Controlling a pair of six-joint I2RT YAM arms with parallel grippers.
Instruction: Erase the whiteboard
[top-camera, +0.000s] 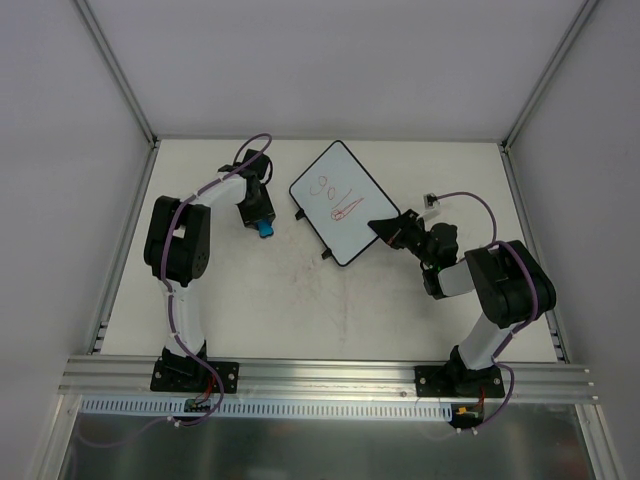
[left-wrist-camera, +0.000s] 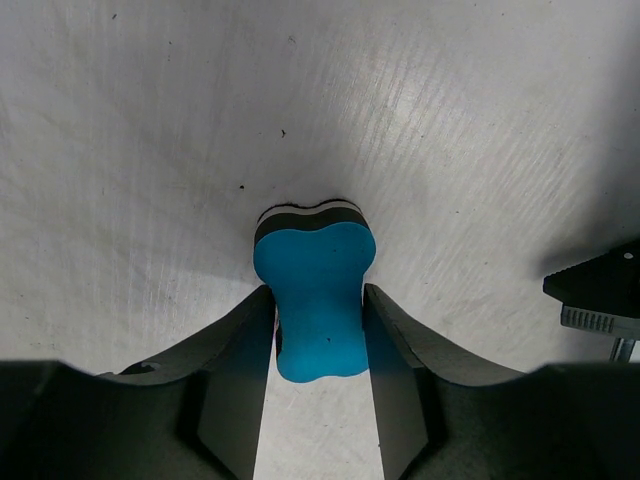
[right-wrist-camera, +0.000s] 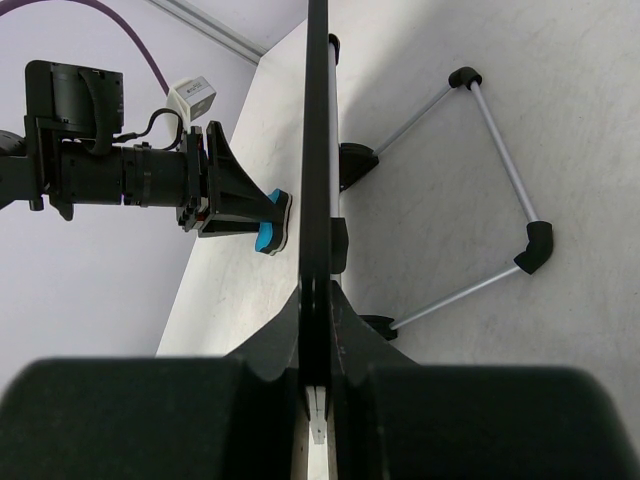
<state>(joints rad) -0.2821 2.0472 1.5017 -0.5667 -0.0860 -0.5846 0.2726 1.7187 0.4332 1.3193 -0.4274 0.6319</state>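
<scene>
On the table (top-camera: 250, 300), upper left, the eraser (top-camera: 265, 229) is pinched by the left end effector (left-wrist-camera: 318, 310); the whiteboard (top-camera: 335, 200) is held tight by the right end effector (top-camera: 385, 229).

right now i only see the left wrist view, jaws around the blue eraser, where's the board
Observer: The board sits to the right of your eraser, apart from it.
Operator: is anything holding it
Observer: Yes, the right jaws are shut on its near right edge.
Operator: any marks on it
Observer: Red scribbles run across its middle.
</scene>
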